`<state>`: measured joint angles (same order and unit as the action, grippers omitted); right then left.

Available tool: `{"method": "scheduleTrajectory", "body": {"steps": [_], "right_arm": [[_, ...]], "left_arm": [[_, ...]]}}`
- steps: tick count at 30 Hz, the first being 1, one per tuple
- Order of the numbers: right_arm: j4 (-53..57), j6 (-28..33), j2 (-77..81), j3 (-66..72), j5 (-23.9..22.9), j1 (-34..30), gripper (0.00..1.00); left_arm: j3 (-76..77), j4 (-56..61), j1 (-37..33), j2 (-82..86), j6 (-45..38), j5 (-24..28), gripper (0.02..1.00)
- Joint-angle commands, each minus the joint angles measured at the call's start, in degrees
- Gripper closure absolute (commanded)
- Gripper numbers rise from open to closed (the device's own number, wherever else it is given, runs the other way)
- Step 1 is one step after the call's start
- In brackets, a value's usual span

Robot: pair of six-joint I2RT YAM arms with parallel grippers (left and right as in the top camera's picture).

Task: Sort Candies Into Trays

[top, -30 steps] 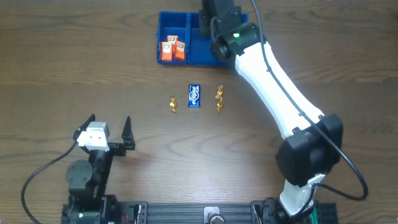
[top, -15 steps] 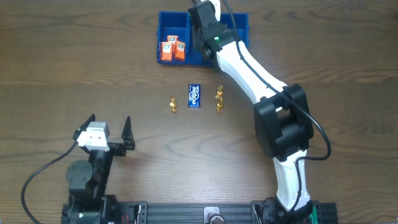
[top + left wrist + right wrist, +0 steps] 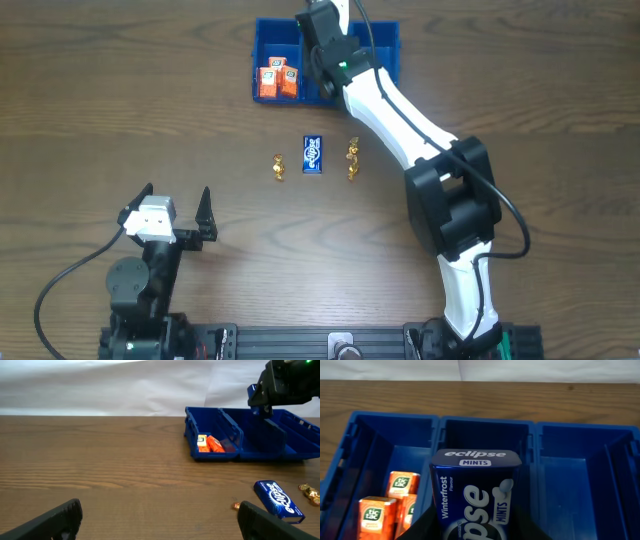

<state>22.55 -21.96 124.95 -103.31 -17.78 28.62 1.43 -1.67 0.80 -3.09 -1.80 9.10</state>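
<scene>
A blue three-compartment tray (image 3: 258,60) stands at the far middle of the table. Its left compartment holds several orange candy boxes (image 3: 279,82) (image 3: 390,502). My right gripper (image 3: 318,35) (image 3: 476,532) hangs above the tray (image 3: 580,460), shut on a dark blue mint box (image 3: 475,490) held upright over the middle compartment. Another blue mint pack (image 3: 312,154) (image 3: 279,501) lies flat on the table between two gold-wrapped candies (image 3: 279,166) (image 3: 352,158). Back at the near left, my left gripper (image 3: 175,192) (image 3: 160,525) is open and holds nothing.
The tray's right compartment (image 3: 570,475) looks bare. Wide wooden table (image 3: 100,100) stretches on both sides of the loose candies. The right arm (image 3: 400,110) slants across the table's right half toward the tray.
The right arm has swung left over the tray, carrying the mint box from the right side toward the middle compartment. The left arm has not moved.
</scene>
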Motion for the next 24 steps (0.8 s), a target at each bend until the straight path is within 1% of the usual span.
{"method": "scheduleTrajectory", "body": {"steps": [1,3,10,13,15,17,19,22,24], "right_arm": [[-0.2,-0.8,-0.5,-0.7,-0.5,0.2,0.242],[-0.2,-0.8,-0.5,-0.7,-0.6,0.3,0.001],[0.2,-0.8,-0.6,-0.7,-0.2,0.3,0.003],[3.8,-0.8,-1.6,-1.9,-0.1,0.3,0.001],[9.5,-0.8,-2.5,-4.0,1.4,0.3,0.001],[18.6,-0.9,-3.2,-6.9,6.3,0.8,0.001],[27.7,-3.1,-3.3,-8.7,9.4,1.7,0.001],[36.8,-7.1,-3.3,-8.2,11.1,2.4,0.003],[41.6,-8.6,-3.3,-7.0,12.0,3.0,0.001]], "left_arm": [[-1.2,-1.9,0.0,0.4,-0.8,1.0,0.02],[-1.2,-1.9,0.0,0.4,-0.8,1.0,0.02],[-1.2,-1.9,0.0,0.4,-0.8,1.0,0.02],[-1.2,-1.9,0.0,0.4,-0.8,1.0,0.02],[-1.2,-1.9,0.0,0.4,-0.8,1.0,0.02],[-1.2,-1.9,0.0,0.4,-0.8,1.0,0.023],[-1.2,-1.9,0.0,0.4,-0.8,1.0,0.023],[-1.2,-1.9,0.0,0.4,-0.8,1.0,0.02],[-1.2,-1.9,0.0,0.4,-0.8,1.0,0.02]]}}
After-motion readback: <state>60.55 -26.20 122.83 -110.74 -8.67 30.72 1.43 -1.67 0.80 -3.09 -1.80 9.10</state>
